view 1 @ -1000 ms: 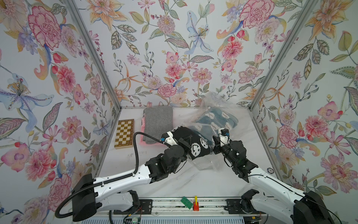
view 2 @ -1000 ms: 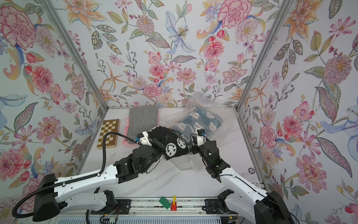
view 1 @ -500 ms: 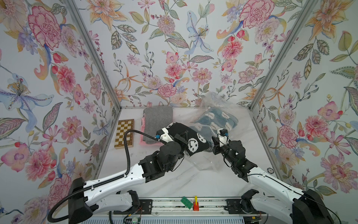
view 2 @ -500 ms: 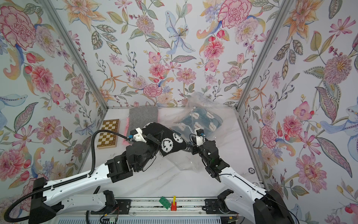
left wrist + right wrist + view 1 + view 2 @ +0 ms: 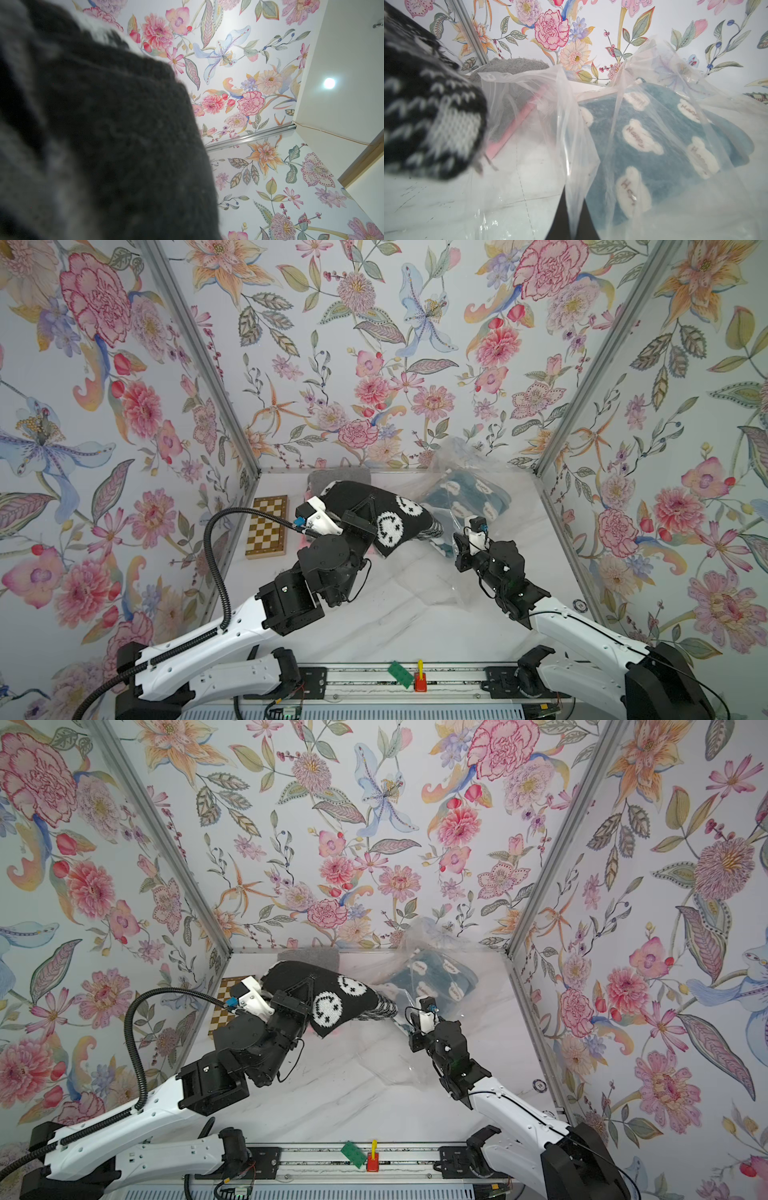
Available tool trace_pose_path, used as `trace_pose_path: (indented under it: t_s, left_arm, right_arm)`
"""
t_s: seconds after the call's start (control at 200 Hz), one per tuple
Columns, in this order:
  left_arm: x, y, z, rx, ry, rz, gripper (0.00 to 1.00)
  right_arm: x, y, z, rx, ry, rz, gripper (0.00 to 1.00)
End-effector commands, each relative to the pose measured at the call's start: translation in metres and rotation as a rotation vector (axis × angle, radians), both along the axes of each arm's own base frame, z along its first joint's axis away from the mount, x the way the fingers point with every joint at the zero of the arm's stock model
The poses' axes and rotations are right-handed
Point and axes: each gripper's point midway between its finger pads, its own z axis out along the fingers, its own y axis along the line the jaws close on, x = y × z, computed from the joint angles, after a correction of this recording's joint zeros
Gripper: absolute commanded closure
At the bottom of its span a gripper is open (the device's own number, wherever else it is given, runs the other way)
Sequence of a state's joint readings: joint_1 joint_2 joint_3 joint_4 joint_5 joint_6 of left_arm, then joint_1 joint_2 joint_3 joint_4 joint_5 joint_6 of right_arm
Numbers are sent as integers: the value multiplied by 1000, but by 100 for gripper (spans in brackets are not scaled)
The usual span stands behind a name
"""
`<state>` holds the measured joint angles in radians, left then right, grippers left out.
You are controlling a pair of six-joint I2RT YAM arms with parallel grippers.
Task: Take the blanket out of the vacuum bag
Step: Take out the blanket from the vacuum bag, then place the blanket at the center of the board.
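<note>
In both top views: clamped in left tool (image 5: 368,506), black knitted blanket with white smiley faces (image 5: 399,510); hoisted above white marble tabletop (image 5: 395,630), tail trailing at mouth of clear crinkly plastic vacuum bag (image 5: 461,464), probably to draw it fully out. In left wrist view: nothing but dark knit close against lens. In right wrist view: right tool (image 5: 570,216) pinched together on bag film, likely anchoring it; blue cloud-print fleece (image 5: 654,149) inside.

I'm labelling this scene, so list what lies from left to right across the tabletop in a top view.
chessboard → black smiley blanket, held up off the table → blue cloud-print blanket inside the vacuum bag → small round chip
</note>
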<state>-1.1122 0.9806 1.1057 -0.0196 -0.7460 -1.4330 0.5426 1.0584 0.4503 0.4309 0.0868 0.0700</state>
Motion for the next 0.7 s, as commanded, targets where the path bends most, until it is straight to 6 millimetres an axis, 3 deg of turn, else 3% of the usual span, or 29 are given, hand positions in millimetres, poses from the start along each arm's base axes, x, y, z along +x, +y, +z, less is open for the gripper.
trace_pose_path:
  t_s: [0.0, 0.13, 0.4, 0.505, 0.696]
  left_arm:
    - [-2, 43, 29, 32, -57, 138, 100]
    - [8, 64, 30, 67, -71, 183, 100]
    - [41, 97, 9, 144, -35, 253, 100]
    - [61, 113, 4, 167, -22, 279, 100]
    - [106, 119, -3, 187, -26, 236, 100]
  right_arm:
    - [2, 2, 4, -12, -4, 2, 100]
    - [2, 2, 4, -14, -3, 6, 100]
    - [0, 1, 7, -15, -12, 8, 100]
    - [0, 2, 7, -14, -13, 8, 100]
    - [-1, 4, 8, -11, -10, 20, 100]
